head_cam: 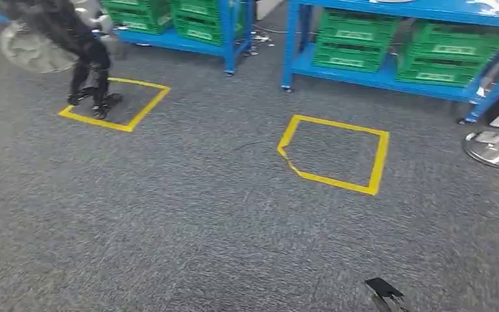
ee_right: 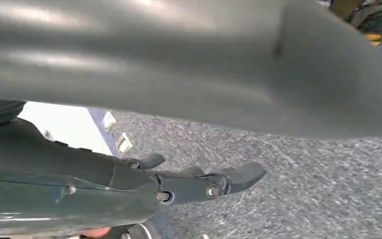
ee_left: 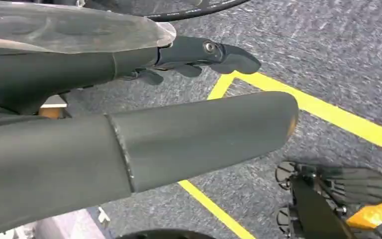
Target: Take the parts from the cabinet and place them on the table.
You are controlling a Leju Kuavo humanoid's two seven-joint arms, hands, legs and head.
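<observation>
- Grey carpet floor (head_cam: 195,214) carries two yellow tape squares (head_cam: 334,153), one near the blue metal shelving (head_cam: 390,78) stacked with green plastic crates (head_cam: 354,42).
- Another dark robot (head_cam: 81,45) stands on the far-left tape square.
- Left hand (ee_left: 179,89) hangs over the floor, fingers extended and apart, holding nothing.
- Right hand (ee_right: 179,144) likewise: fingers stretched out, empty.
- The parts cannot be made out.

Grey carpet floor (head_cam: 188,214) marked with yellow tape squares (head_cam: 334,153), blue shelving racks (head_cam: 390,71) holding green crates (head_cam: 354,42) (lower shelves), a blurred dark legged robot (head_cam: 81,45) standing in the far-left square
</observation>
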